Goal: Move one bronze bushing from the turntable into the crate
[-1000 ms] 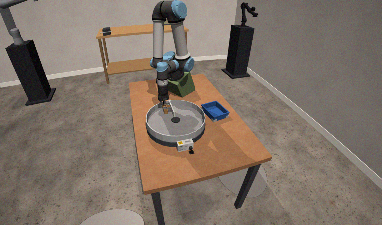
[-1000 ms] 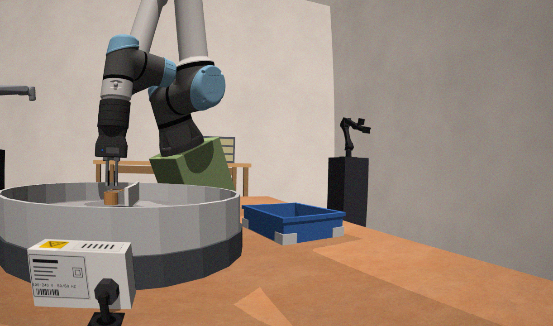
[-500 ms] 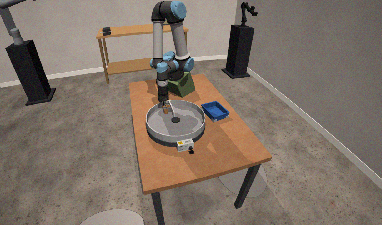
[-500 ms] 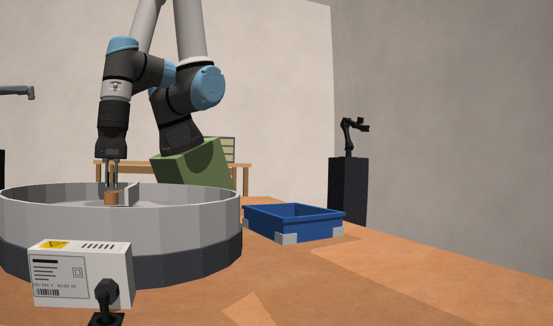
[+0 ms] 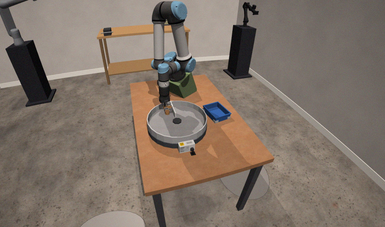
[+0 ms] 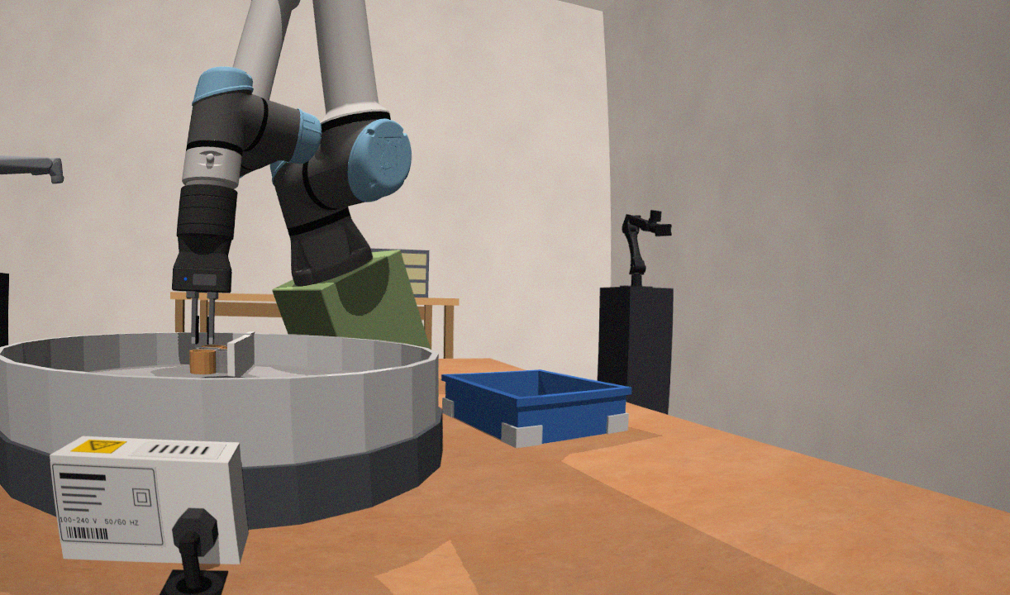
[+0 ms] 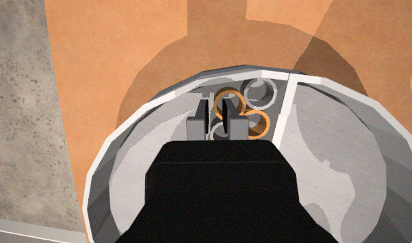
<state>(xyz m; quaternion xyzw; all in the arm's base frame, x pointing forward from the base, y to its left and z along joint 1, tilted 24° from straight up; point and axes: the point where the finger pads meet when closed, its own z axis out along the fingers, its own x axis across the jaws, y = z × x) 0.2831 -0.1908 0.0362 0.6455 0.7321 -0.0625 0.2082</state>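
The grey turntable (image 5: 176,122) holds a cluster of bushings beside its white divider (image 7: 282,108). The wrist view shows two bronze bushings, one further off (image 7: 229,102) and one nearer on the right (image 7: 257,124), plus two steel ones (image 7: 260,94) (image 7: 219,131). My gripper (image 7: 215,110) is low inside the turntable, its narrowly open fingers straddling the left wall of the further bronze bushing. There is a visible gap on both sides of that wall. The gripper also shows in the top and exterior views (image 5: 163,105) (image 6: 202,336), just above a bronze bushing (image 6: 202,359). The blue crate (image 5: 216,111) stands empty to the right of the turntable.
The turntable's raised rim (image 6: 212,399) surrounds the bushings. A white control box (image 5: 186,146) sits at the turntable's front. The arm's green base (image 5: 184,84) stands behind it. The crate (image 6: 534,403) is near the table's right edge.
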